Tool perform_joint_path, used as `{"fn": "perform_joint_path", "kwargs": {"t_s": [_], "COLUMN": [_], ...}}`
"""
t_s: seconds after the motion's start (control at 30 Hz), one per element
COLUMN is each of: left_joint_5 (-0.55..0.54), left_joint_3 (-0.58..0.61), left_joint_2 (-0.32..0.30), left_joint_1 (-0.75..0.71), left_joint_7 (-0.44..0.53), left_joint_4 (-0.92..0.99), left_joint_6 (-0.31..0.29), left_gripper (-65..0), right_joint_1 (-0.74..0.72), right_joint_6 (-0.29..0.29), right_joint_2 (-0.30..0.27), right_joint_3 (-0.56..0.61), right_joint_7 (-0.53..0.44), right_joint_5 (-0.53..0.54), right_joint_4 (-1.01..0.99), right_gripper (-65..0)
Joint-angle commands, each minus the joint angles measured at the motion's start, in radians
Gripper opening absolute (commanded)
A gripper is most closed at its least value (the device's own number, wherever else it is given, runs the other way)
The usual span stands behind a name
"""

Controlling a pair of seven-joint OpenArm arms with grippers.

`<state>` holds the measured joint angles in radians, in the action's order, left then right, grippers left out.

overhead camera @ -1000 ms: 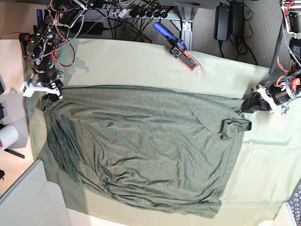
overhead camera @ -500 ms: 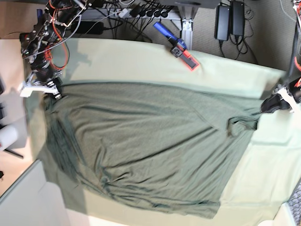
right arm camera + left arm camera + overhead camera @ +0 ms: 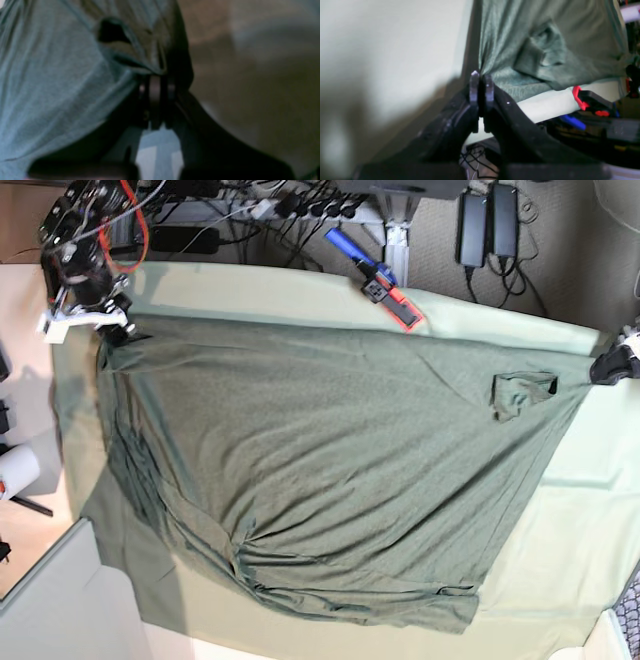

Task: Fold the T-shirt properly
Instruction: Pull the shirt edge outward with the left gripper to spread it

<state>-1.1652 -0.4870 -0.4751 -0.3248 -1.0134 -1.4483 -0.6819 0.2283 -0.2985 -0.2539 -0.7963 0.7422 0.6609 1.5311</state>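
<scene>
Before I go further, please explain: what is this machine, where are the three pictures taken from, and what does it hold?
It is a robot with two arms. One picture looks down from above; the other two come from cameras on each wrist. A dark green T-shirt lies spread on a pale green table cloth. The left gripper is shut on one corner of the shirt, at the right of the overhead view. The right gripper is shut on the opposite corner. A red and blue clamp sits on the far table edge.

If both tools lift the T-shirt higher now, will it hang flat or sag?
Probably sag: the T-shirt looks thin and floppy, wrinkling between the left tool and right tool. Its bunched lower edge will likely drag. The folded sleeve may flop open.
</scene>
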Motion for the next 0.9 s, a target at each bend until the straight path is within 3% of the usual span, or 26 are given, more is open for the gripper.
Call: {"fn": "perform_joint_path", "kwargs": {"t_s": [0.0,0.37,0.8,0.83,0.87], "left_joint_5": [-0.02,-0.031,-0.027,-0.027,-0.022], "left_joint_3": [-0.025,-0.046,-0.045,-0.045,-0.045], "left_joint_2": [-0.024,-0.024,-0.024,-0.024,-0.024], "left_joint_1": [-0.02,-0.154,-0.154,-0.154,-0.154], "left_joint_7": [0.009,0.006,0.014,0.016,0.022], "left_joint_4": [-0.021,-0.154,-0.167,-0.167,-0.167], "left_joint_6": [-0.016,-0.016,-0.016,-0.016,-0.016], "left_gripper": [-65.0,-65.0,-65.0,-60.7,-56.2], "right_joint_1": [0.012,0.095,0.11,0.11,0.11], "right_joint_6": [0.003,0.003,0.003,0.003,0.003], "right_joint_2": [-0.023,-0.023,-0.023,-0.023,-0.023], "right_joint_3": [-0.008,-0.01,-0.01,-0.01,-0.01], "right_joint_7": [-0.031,-0.027,-0.049,-0.05,-0.05], "right_joint_5": [0.008,0.013,0.012,0.012,0.012], "right_joint_4": [0.029,0.076,0.077,0.077,0.077], "right_gripper": [-65.0,-65.0,-65.0,-64.5,-58.5]}}
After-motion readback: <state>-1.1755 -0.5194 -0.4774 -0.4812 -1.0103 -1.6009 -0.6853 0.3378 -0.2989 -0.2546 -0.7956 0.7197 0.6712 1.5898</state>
